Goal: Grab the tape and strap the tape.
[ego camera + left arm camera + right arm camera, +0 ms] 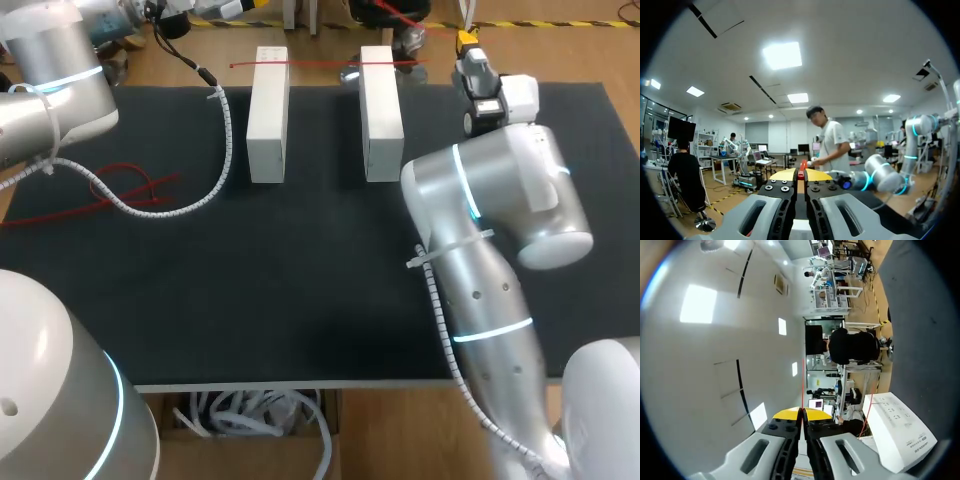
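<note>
2 white blocks (268,115) on 1 black mat (300,300). Red tape (802,385): 1 taut strand (300,64) across blocks' far ends, 1 loose tangle (130,190) left of them. 2 robot arms (490,260).

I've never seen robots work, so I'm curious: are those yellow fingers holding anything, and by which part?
Yes. The left gripper and the right gripper each pinch thin red tape between shut tips; where along it cannot be told.

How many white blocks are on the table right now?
2. One white block stands on the mat left of middle, toward the far edge; the other stands to its right, apart from it. None looks hidden.
</note>
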